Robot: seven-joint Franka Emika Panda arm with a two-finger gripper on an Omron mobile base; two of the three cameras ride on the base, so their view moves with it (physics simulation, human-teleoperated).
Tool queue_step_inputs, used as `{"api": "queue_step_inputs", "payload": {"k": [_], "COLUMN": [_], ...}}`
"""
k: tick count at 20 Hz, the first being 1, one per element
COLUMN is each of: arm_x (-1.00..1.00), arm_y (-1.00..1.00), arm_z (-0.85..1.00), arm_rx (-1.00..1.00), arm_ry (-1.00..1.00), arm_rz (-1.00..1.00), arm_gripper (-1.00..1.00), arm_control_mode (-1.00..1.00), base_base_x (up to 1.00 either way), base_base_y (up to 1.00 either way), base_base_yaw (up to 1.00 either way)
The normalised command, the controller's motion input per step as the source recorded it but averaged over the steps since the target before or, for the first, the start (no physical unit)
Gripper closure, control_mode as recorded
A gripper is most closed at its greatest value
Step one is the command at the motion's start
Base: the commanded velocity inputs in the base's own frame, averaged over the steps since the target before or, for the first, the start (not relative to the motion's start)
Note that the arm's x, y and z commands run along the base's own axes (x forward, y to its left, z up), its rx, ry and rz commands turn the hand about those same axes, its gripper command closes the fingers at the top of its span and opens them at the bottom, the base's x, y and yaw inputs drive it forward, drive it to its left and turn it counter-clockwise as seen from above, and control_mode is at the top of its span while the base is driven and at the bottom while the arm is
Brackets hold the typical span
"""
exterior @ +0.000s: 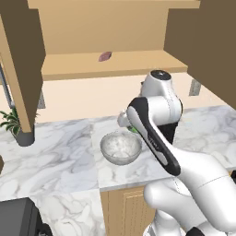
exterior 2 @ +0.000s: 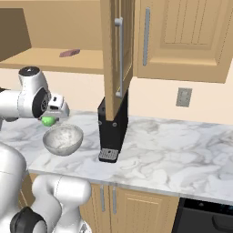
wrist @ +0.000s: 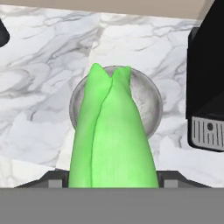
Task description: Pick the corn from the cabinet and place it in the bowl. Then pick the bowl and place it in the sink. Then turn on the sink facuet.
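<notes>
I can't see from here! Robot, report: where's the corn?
Tool shut on corn. Corn hangs above bowl, not dropped yet. Coffee machine stands beside, clear of path.

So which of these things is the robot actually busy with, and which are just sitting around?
In use:
- corn, held in the gripper above the bowl
- bowl on the counter
- cabinet, where the corn came from

Just there:
- reddish-purple item on the cabinet shelf
- coffee machine
- potted plant
- wall outlet

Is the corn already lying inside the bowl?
No, the corn is held in the gripper above the bowl, which is empty.
</notes>
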Motion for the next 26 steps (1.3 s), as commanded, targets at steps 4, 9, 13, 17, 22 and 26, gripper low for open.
{"api": "queue_step_inputs", "payload": {"k": [4,9,13,17,22,26], "arm_x": [0.16,0.11,0.13,0.30,0.06,0.00], "arm_y": [0.14,0.23,0.09,0.01,0.00,0.01], "arm_z": [-0.97,-0.68,-0.33,-0.27,-0.15,-0.13], "arm_rx": [0.00,0.00,0.00,0.00,0.00,0.00], "arm_ry": [0.00,0.00,0.00,0.00,-0.05,-0.04], "arm_rz": [0.05,0.02,0.00,0.00,0.00,0.00], "arm_gripper": [1.00,1.00,1.00,1.00,1.00,-1.00], "arm_control_mode": [-1.00,-1.00,-1.00,-1.00,-1.00,-1.00], "base_base_x": [0.00,0.00,0.00,0.00,0.00,0.00], "base_base_y": [0.00,0.00,0.00,0.00,0.00,0.00], "base_base_yaw": [0.00,0.00,0.00,0.00,0.00,0.00]}}
